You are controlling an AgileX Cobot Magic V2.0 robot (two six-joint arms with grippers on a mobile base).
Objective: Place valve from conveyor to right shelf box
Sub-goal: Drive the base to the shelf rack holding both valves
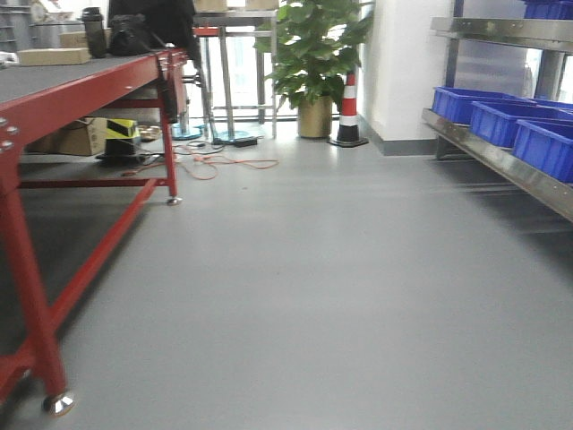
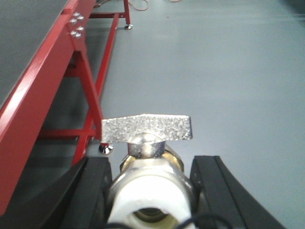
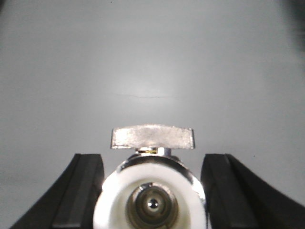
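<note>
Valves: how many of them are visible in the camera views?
2. The first valve is held in the left gripper, beside the conveyor; the second valve is held in the right gripper, above the floor. Others may lie on the conveyor, mostly out of view.

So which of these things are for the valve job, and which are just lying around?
For the job:
- left claw gripping a valve
- right claw gripping a second valve
- conveyor
- blue shelf boxes

Just lying about:
- potted plant
- striped cone
- cardboard box
- orange cable
</note>
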